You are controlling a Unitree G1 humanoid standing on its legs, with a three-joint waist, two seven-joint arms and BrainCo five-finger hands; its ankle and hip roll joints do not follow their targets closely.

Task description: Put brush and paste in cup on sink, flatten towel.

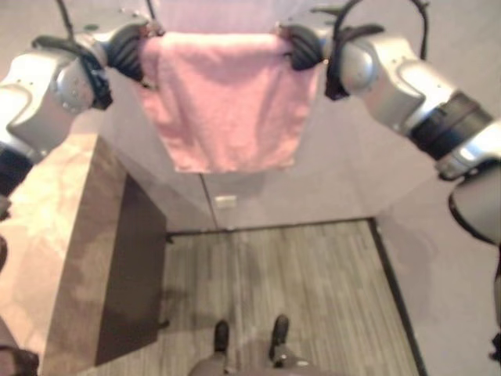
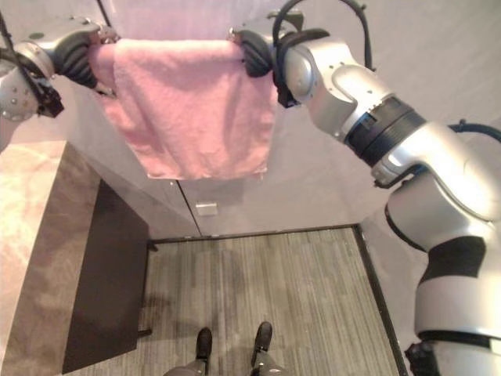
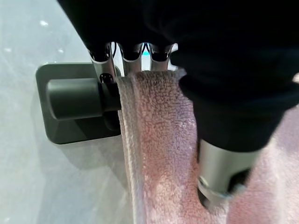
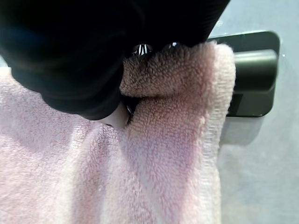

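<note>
A pink towel [image 1: 223, 102] hangs spread over a dark rail on the grey wall, its lower edge slanting. My left hand [image 1: 125, 51] is letting go of the towel's upper left corner. In the left wrist view its fingers [image 3: 133, 51] curl over the top fold by the rail's dark end bracket [image 3: 70, 100], and the thumb [image 3: 224, 172] stands off in front of the cloth [image 3: 159, 154]. My right hand [image 1: 304, 47] holds the upper right corner. There the cloth [image 4: 154, 158] bunches under that hand [image 4: 70, 60], next to the other bracket [image 4: 252, 70].
A marbled counter [image 1: 47, 235] with a dark side panel [image 1: 129, 266] runs along the left. A striped wooden floor [image 1: 290, 290] lies below, closed in by grey walls. A small white socket [image 1: 225, 201] sits low on the wall under the towel.
</note>
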